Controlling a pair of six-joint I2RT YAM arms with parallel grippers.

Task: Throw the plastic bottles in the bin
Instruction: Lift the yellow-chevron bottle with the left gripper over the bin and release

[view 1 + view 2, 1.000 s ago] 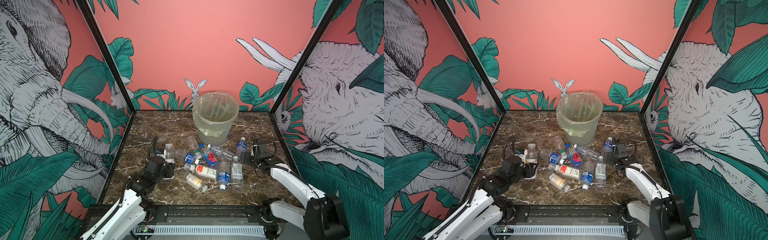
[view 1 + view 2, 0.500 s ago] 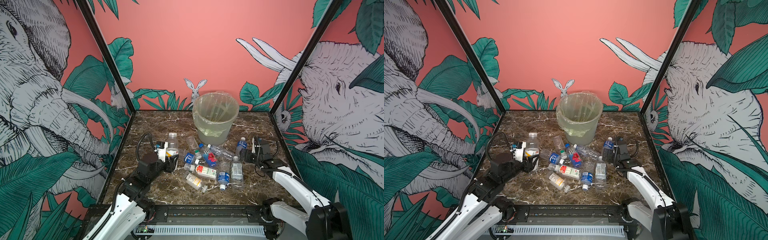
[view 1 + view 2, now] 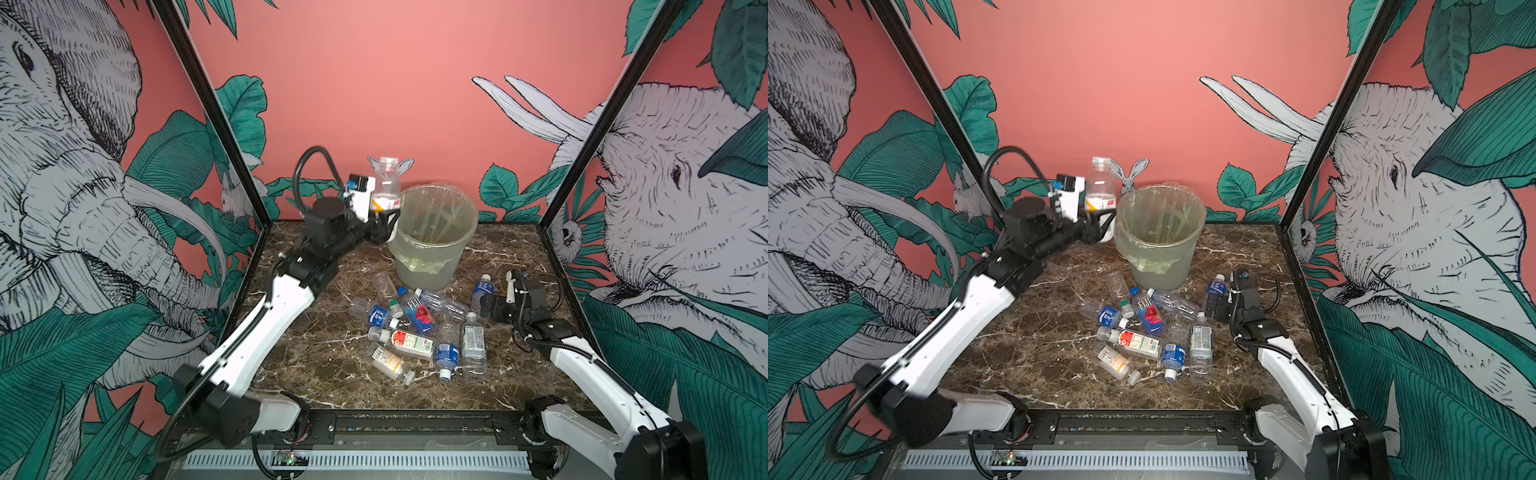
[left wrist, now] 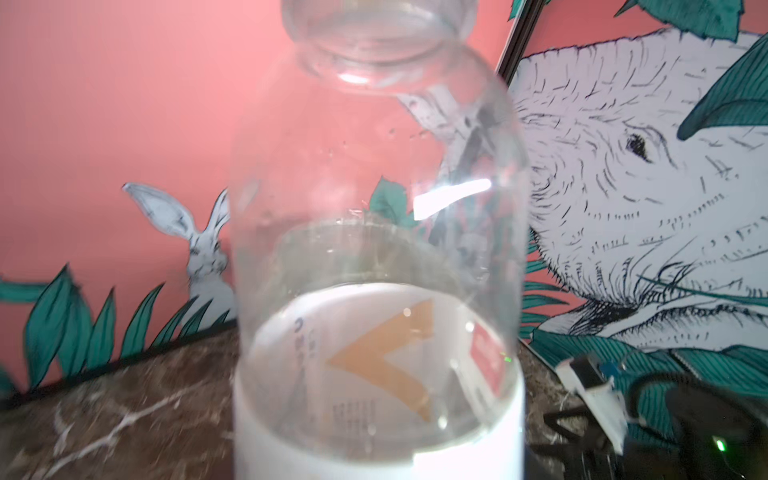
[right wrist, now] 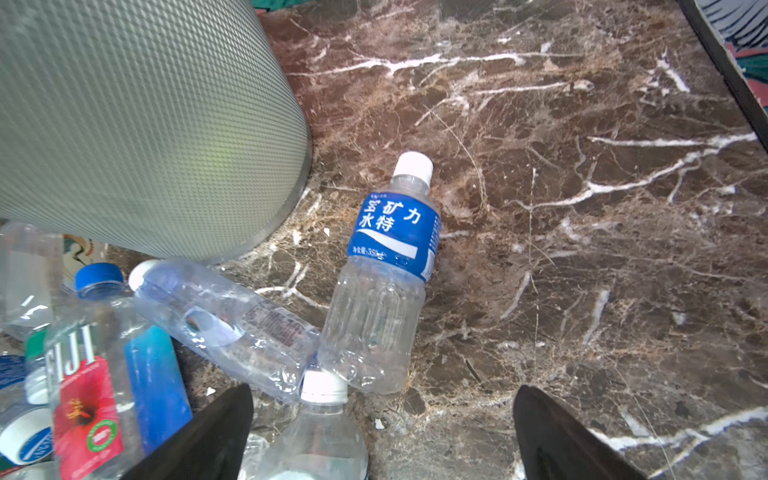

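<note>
Beside the tapered translucent bin point(image 3: 428, 257), left gripper point(image 3: 383, 226) clamps a clear white-labelled bottle point(image 3: 388, 183) upright — right gripper point(image 5: 384, 390) gapes wide.

**Setting.** You are looking into a staged robot test booth in a lab, not a home or a shop. Three salmon-pink printed wall panels point(image 3: 374, 83) box in a brown marble-patterned tabletop point(image 3: 332, 353). They show line-drawn grey elephants point(image 3: 62, 166), a small grey rabbit point(image 3: 1128, 183) and teal leaves point(image 3: 174, 153), and slim black corner posts point(image 3: 206, 104) join them. Along the near edge, a black metal rail point(image 3: 415, 424) carries two white-and-black robot arms point(image 3: 257, 324). Below it runs a white slotted cable duct point(image 3: 374, 459) with a small exposed circuit board point(image 3: 289, 457).
</note>
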